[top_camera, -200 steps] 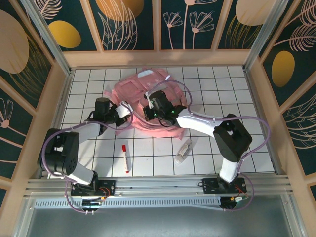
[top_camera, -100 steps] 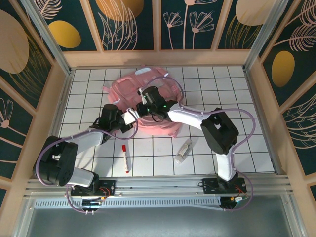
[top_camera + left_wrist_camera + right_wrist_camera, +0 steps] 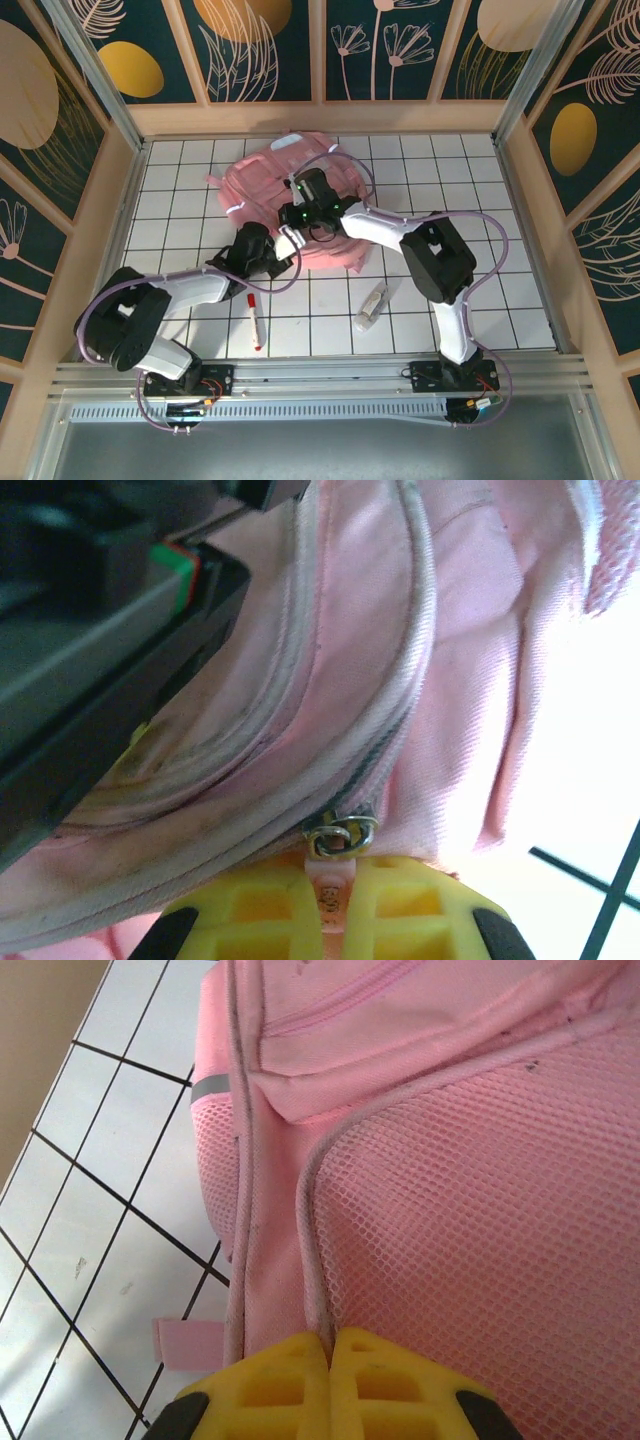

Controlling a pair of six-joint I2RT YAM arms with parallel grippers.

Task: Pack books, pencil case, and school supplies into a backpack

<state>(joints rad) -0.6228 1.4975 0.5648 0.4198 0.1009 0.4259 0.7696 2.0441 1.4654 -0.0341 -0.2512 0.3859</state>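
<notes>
Far middle of the table (image 3: 480,200): backpack (image 3: 262,185) lies flat.
Left gripper (image 3: 328,878): pinched shut on the zipper pull (image 3: 340,837), likely to draw it open.
Right gripper (image 3: 328,1345): clamped on a seam (image 3: 310,1210), bracing the fabric.
Near edge: marker (image 3: 254,318) waits.

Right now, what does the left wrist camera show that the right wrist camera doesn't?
Left wrist: the left gripper is shut on the pink zipper pull. Its metal ring sits at the end of a curved zipper track, and dark robot hardware is close at upper left.
Right wrist: the right gripper is pinched on a piped seam beside the mesh pocket. A grey reflective strip and a loose strap tab are also in view.
Both: the pink backpack up close, yellow jaws closed, and some white gridded table.
</notes>
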